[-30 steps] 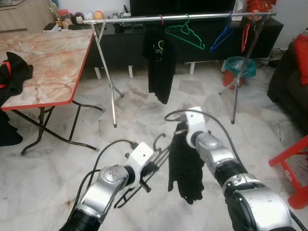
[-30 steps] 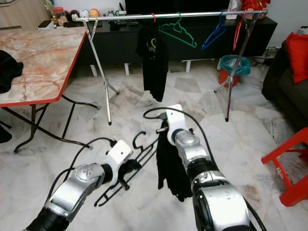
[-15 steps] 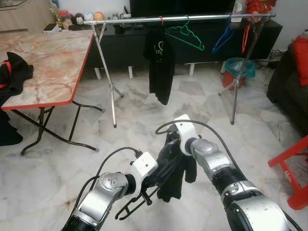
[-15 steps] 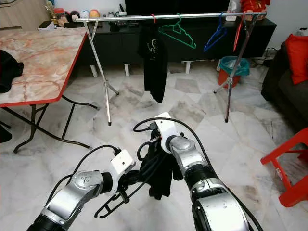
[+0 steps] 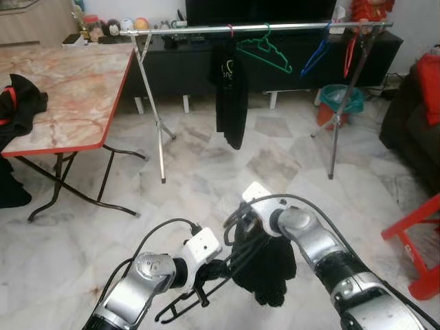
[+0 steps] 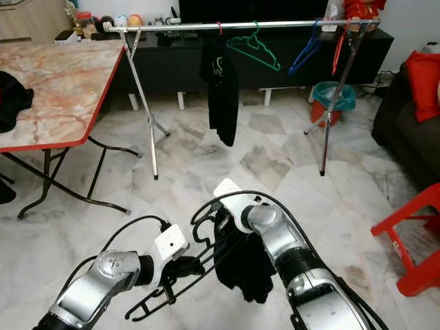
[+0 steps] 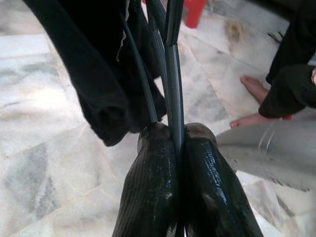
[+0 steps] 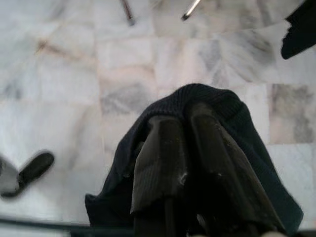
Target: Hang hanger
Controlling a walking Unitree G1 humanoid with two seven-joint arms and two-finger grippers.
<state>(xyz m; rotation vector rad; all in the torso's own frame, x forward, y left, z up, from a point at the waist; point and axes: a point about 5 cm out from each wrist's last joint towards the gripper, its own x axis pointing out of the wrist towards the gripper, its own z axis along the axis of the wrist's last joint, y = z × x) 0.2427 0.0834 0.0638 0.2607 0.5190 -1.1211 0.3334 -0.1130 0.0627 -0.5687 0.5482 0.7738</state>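
Hanger: A black hanger (image 5: pixel 206 285) hangs low over the marble floor (image 5: pixel 192 185) in front of the robot, its hook curling up near the right wrist, well short of the silver rail (image 5: pixel 254 27) across the back of the room.
Garment: A black garment (image 5: pixel 265 265) hangs from the right gripper, behind the hanger's upper end, as far as can be judged.
Left gripper: The left gripper (image 7: pixel 177 143) has its fingers pressed together on the hanger's thin bars.
Right gripper: The right gripper (image 8: pixel 185 143) has its fingers pinched into a fold of the dark knit cloth.
Risk, slip: The cloth looks loosely gathered; a tug could pull it out of the right gripper and drop it to the floor.
Risk, twist: The hanger is held by narrow bars alone, so it could likely swivel in the grip when lifted towards the rail.
Risk, crowding: The rail already carries a black shirt (image 5: pixel 230 96), a green hanger (image 5: pixel 265 48), a blue hanger (image 5: pixel 317 49) and a red one (image 5: pixel 352 42); the hook could snag one on approach.
Head views: These give the rail, the marble-topped table (image 5: pixel 65 89) by the rail's left end, and a red stool (image 5: pixel 419 240) at the floor's right edge.
Left wrist view: It alone gives the clamp on the bars close up, plus a person's bare foot (image 7: pixel 254 89) on the tiles.
Right wrist view: It gives the knit texture in the pinch and a dark slipper (image 8: pixel 29 170) lying on the floor.
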